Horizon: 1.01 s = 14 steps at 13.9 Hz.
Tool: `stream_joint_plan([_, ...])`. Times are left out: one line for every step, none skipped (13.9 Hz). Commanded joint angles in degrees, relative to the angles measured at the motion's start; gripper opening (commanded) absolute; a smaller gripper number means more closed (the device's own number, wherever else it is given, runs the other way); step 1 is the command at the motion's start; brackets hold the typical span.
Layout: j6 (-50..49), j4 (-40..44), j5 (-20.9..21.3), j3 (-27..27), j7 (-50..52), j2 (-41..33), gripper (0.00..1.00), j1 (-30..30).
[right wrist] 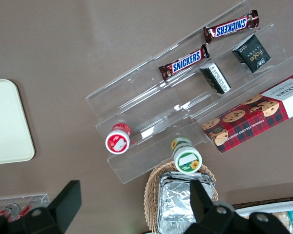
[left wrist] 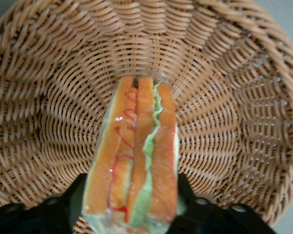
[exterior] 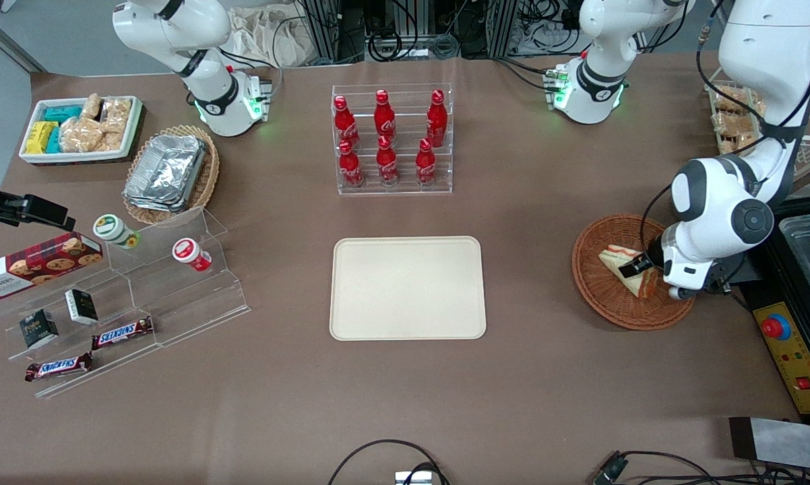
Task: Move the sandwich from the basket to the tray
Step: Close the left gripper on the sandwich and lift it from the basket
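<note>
The sandwich (exterior: 618, 259) (left wrist: 136, 156) is a pale wedge with red-orange and green layers, inside the round reddish-brown wicker basket (exterior: 607, 306) (left wrist: 224, 97) toward the working arm's end of the table. My gripper (exterior: 637, 272) (left wrist: 132, 217) reaches down into the basket and is closing on the sandwich. One black finger (left wrist: 73, 202) is at each side of it. Whether the sandwich rests on the weave or hangs just above it cannot be told. The cream-beige tray (exterior: 408, 287) (right wrist: 7, 122) lies bare at the middle of the table, well apart from the basket.
A clear rack of red cola bottles (exterior: 391, 138) stands farther from the camera than the tray. A tan basket of foil containers (exterior: 172, 172) and an acrylic snack stand (exterior: 142, 283) sit toward the parked arm's end. A yellow control box (exterior: 786, 340) lies beside the basket.
</note>
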<state>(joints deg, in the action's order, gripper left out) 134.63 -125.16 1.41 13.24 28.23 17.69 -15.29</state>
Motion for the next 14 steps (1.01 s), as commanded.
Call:
stream_joint_plan([-1.92, 2.54, 0.18, 0.46, -0.02, -0.98, 0.00, 0.35])
stream_joint_plan([-2.35, 3.77, 0.26, 0.82, -0.02, -1.43, 0.00, 0.35])
stream_joint_plan([-4.79, 5.52, 0.35, 0.91, -0.02, -1.34, 0.00, 0.35])
stream_joint_plan([-8.99, 8.15, 0.44, 1.00, -0.02, -1.26, 0.00, 0.43])
stream_joint_plan([-14.43, 11.05, 0.44, 1.17, -0.02, -1.17, 0.00, 0.43])
stream_joint_plan([-19.10, 14.29, 0.44, 1.87, -0.02, -1.17, 0.00, 0.61])
stream_joint_plan([-22.54, 16.85, 0.53, 2.05, -0.10, -1.34, 0.00, 0.70])
stream_joint_plan([-25.10, 19.31, 0.53, 2.14, -0.54, -1.34, 0.00, 0.87])
stream_joint_plan([-27.82, 22.12, 0.53, 2.84, -0.98, -1.34, 0.00, 1.57])
stream_joint_plan([-30.80, 25.54, 0.53, 3.89, -0.98, -1.17, 0.00, 1.84])
stream_joint_plan([-34.05, 29.49, 0.53, 5.20, -0.81, -0.91, 0.00, 2.80])
stream_joint_plan([-37.22, 33.19, 0.53, 6.09, -0.63, -0.38, 0.00, 4.11])
stream_joint_plan([-39.25, 35.83, 0.61, 6.27, -0.37, -0.20, 0.00, 6.65])
stream_joint_plan([-39.62, 37.43, 0.79, 6.27, -0.19, -0.20, 0.00, 9.20])
